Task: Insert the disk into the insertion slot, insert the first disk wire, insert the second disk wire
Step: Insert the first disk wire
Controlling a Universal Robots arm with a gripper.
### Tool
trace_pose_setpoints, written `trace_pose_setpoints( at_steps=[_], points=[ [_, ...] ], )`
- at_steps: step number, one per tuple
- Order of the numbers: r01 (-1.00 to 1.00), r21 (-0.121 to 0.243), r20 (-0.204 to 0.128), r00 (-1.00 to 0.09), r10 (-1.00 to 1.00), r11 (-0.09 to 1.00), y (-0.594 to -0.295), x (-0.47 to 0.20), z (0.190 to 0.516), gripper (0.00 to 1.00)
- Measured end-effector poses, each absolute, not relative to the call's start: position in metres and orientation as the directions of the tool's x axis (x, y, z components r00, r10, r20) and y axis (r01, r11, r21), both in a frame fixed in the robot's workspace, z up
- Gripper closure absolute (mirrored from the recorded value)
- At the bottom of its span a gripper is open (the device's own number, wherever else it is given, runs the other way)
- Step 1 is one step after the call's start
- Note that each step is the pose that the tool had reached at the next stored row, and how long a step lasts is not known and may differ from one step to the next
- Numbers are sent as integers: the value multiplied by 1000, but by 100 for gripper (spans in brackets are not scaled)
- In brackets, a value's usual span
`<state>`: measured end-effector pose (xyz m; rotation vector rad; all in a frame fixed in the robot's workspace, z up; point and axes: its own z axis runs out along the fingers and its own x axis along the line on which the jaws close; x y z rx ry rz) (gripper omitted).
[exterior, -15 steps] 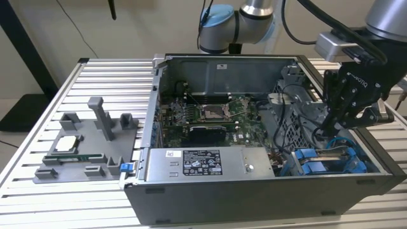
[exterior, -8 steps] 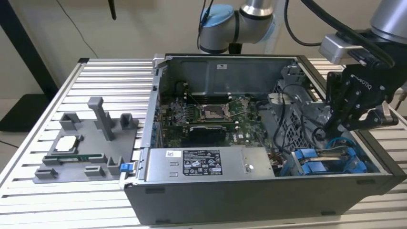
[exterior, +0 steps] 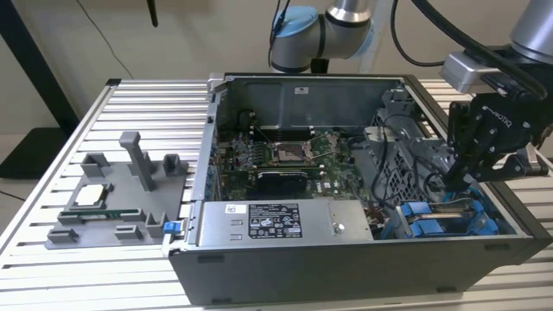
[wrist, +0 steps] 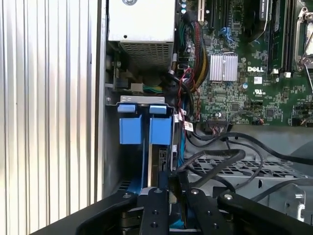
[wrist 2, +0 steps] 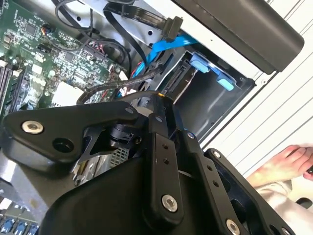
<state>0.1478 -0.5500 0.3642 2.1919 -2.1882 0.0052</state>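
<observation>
The disk [exterior: 451,207] lies in its blue carrier inside the insertion slot [exterior: 484,223], at the case's front corner on the exterior view's right. Its blue tabs [wrist: 160,128] show in the first wrist view, and the bay's grey wall [wrist 2: 220,98] in the second wrist view. My black gripper [exterior: 455,188] reaches down into the case right behind the disk's rear edge. Its fingers stand close together [wrist: 169,178] on a small dark wire plug [wrist 2: 171,85], which points at the disk's end. A blue flat wire [wrist 2: 166,46] and a black wire with a loose plug [wrist 2: 172,23] hang close by.
The open case [exterior: 259,272] stands on a slatted table [exterior: 129,103]. Inside are the motherboard [exterior: 285,155], power supply [exterior: 276,223] and black cable loops [wrist: 220,156] over a perforated cage. A grey fixture [exterior: 121,194] sits at the exterior view's left. Part of a person [wrist 2: 288,161] is beside the table.
</observation>
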Motion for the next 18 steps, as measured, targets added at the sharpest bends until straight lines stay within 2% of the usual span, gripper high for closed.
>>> trace_pose_setpoints(
  at_steps=[18],
  points=[
    [-1000, 28, 26, 2, -1000, -2, -557, 156, 351, 100]
  ],
)
